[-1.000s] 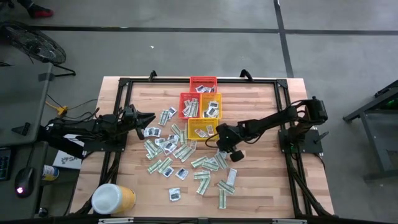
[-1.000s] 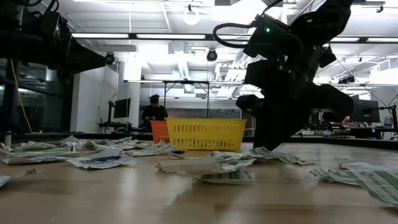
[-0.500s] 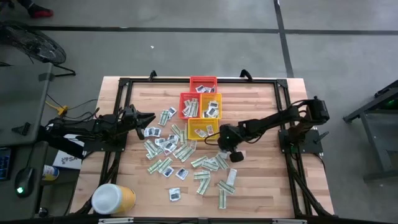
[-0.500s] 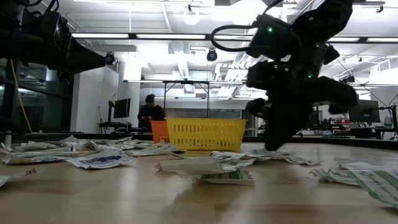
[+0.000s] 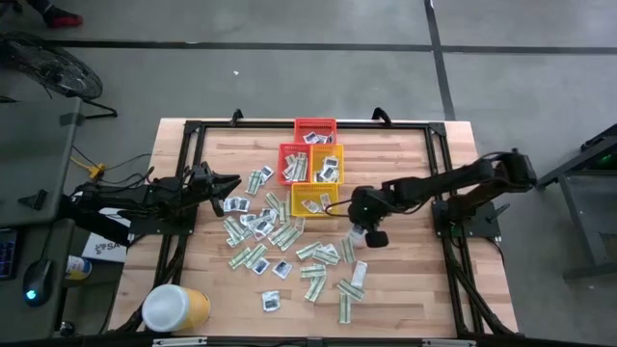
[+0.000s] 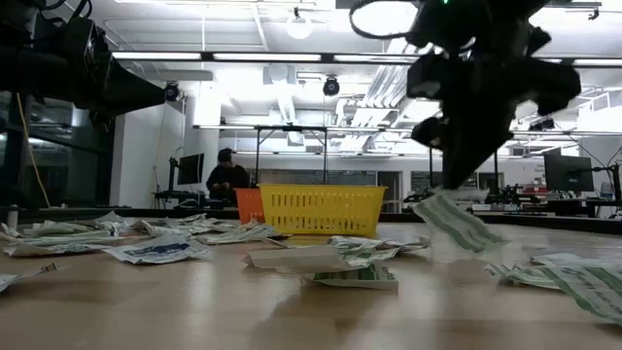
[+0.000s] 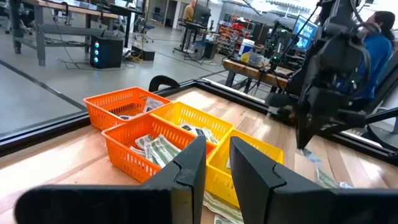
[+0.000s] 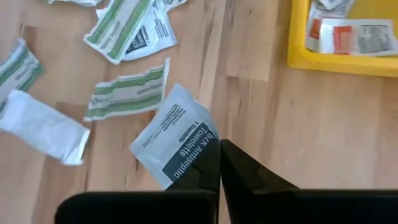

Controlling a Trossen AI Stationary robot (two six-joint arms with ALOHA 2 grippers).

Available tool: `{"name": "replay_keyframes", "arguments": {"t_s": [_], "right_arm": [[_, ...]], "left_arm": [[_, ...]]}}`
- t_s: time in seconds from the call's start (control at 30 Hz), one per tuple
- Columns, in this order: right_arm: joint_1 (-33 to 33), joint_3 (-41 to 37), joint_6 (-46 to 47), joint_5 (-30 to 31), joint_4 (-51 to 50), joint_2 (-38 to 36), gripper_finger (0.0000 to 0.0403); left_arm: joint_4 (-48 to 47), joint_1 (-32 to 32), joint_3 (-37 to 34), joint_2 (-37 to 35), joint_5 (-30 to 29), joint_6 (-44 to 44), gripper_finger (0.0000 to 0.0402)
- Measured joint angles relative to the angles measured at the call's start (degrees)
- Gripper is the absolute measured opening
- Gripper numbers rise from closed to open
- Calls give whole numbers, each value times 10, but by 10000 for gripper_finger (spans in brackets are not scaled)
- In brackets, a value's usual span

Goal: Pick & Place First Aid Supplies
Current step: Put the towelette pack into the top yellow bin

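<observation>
Fingers of the right end effector (image 8: pixel 219 167) are pinched on an antiseptic towelette packet (image 8: pixel 177 144), lifted clear of the bench (image 8: pixel 261 106), its long axis slanting away from the fingertips. Just ahead sits the yellow basket (image 8: pixel 323 62), far nearer this arm than the left end effector (image 7: pixel 214 165), which waits part-spread, holding nothing.

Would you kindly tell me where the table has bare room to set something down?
The table is bare along its right side, beyond the right gripper, and on the strip left of the red basket. It is crowded with packets between the yellow basket and the tub.
</observation>
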Motion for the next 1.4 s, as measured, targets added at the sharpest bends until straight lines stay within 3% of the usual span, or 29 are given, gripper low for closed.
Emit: {"name": "replay_keyframes", "arguments": {"t_s": [0.23, 0.43, 0.9, 1.4], "right_arm": [[-20, 86, 1, 41, -112, -12, 0], [-56, 153, 19, 82, -141, -12, 0], [-142, 183, 72, 180, -52, 36, 0], [-208, 183, 181, 165, 21, 123, 0]], "left_arm": [[0, 0, 0, 0, 0, 0, 73], [0, 0, 0, 0, 0, 0, 73], [0, 0, 0, 0, 0, 0, 73], [0, 0, 0, 0, 0, 0, 73]]}}
